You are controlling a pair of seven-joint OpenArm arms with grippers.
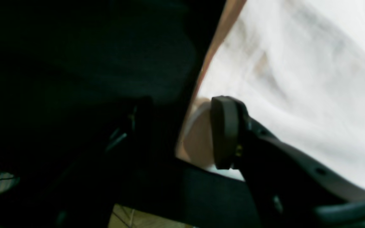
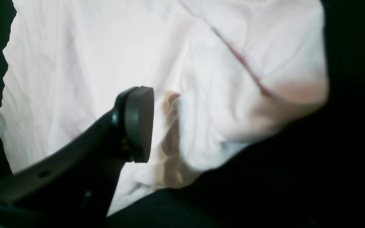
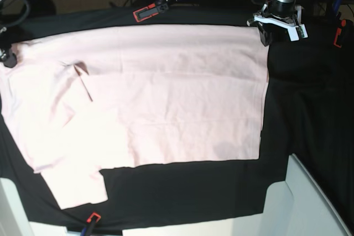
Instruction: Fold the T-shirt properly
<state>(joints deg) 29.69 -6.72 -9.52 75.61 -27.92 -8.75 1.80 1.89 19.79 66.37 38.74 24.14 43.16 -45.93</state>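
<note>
T-shirt spread on the desk, which is covered in black cloth. In the base view the garment lies plain side up and nearly flat. A straight horizontal edge runs across its upper half, so the far strip appears to be already turned over onto the body. One sleeve sticks out at the near left corner, and a small crease shows near the left end.

Left end effector, at the far right corner of the shirt: the left wrist view shows one pad just beside a small bunch of pink cloth at the shirt's edge. The second pad is dim in shadow, but the jaws are open and the cloth is not pinched.

Right end effector, at the far left edge: the right wrist view shows one pad next to a raised fold of cloth. The other pad is out of view, but these jaws are likewise open and not pinching the cloth.

Progress, as a judgement: early. At most one lengthwise fold is laid. The near side, the sleeve and the crosswise folds remain to be done.
</note>
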